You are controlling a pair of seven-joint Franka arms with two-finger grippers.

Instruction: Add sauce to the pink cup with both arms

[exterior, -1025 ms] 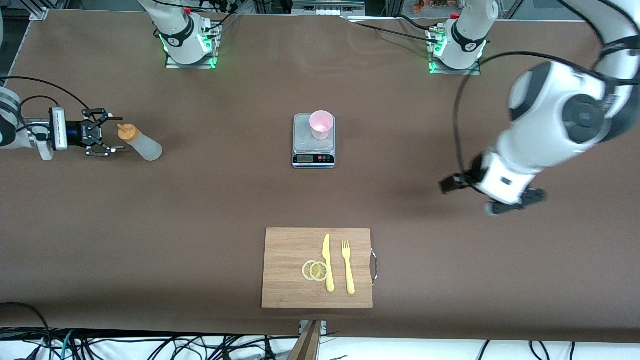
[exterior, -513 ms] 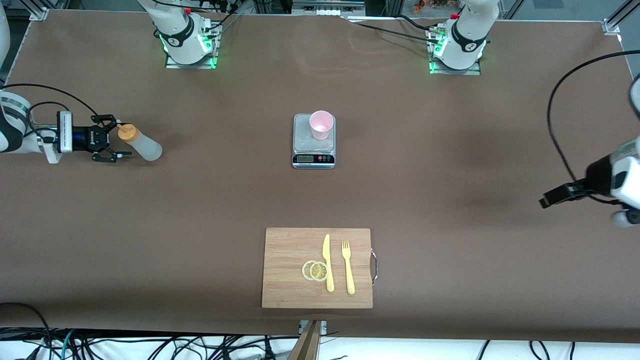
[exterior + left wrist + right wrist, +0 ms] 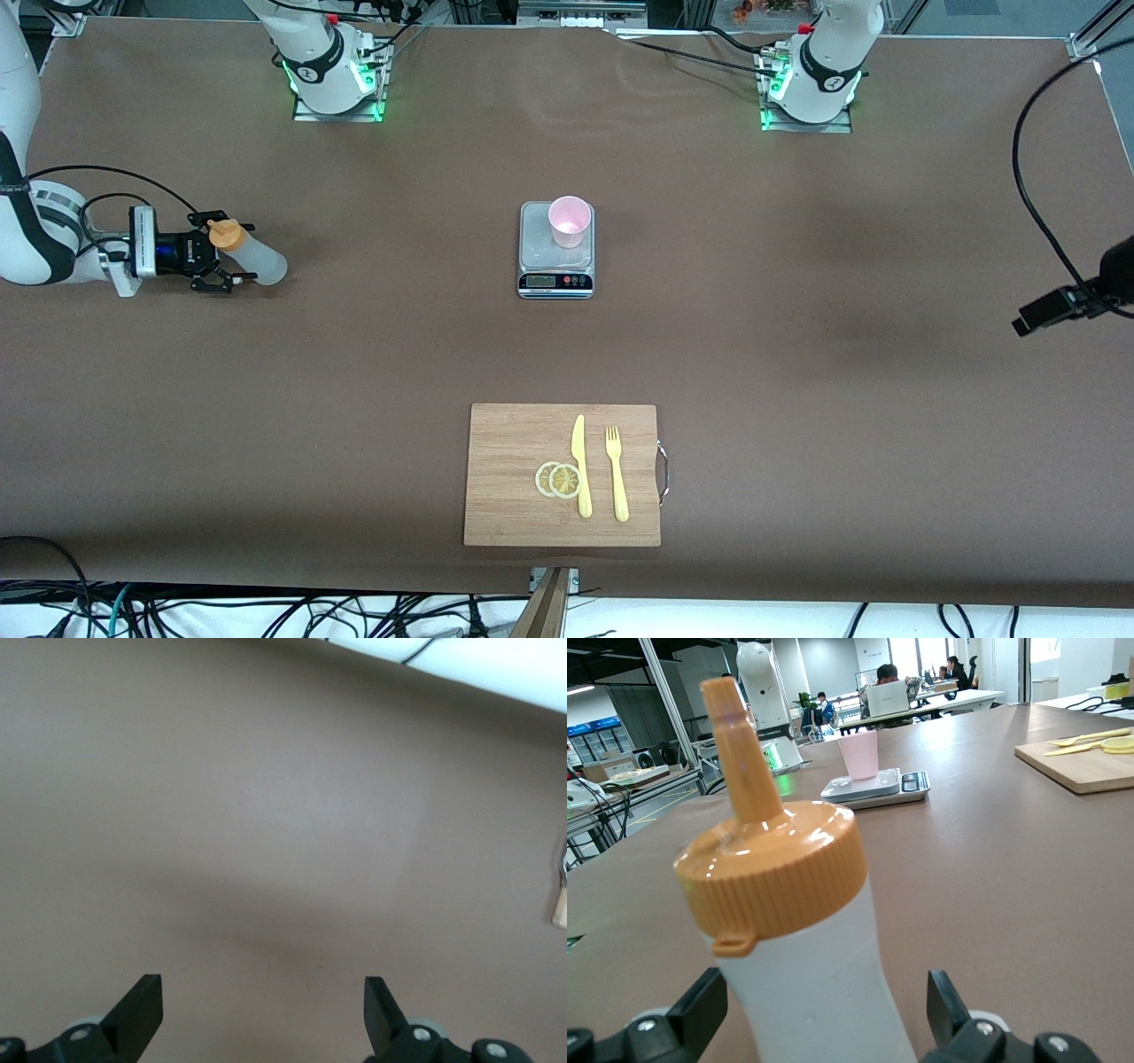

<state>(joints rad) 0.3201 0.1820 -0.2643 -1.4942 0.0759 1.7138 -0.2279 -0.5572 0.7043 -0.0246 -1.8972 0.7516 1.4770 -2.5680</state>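
The sauce bottle point(image 3: 255, 258), whitish with an orange cap, stands upright on the table at the right arm's end. My right gripper point(image 3: 237, 252) is level with it, fingers open on either side of the bottle's body point(image 3: 806, 966), apart from it. The pink cup point(image 3: 569, 220) stands on a kitchen scale point(image 3: 555, 266) mid-table; the right wrist view shows the cup point(image 3: 859, 755) past the bottle. My left gripper point(image 3: 263, 1003) is open over bare brown table at the left arm's end, with nothing between its fingers. In the front view only that arm's black gripper and its cable show.
A wooden cutting board point(image 3: 496, 514) lies near the front camera's edge, with a yellow knife point(image 3: 580, 465), a yellow fork point(image 3: 617, 474) and two lemon slices point(image 3: 558, 479) on it. The arms' bases point(image 3: 332, 75) stand along the table's edge farthest from the camera.
My right gripper slid toward the bottle until its open fingers flank it. The left arm swung away toward its end of the table and has nearly left the front view.
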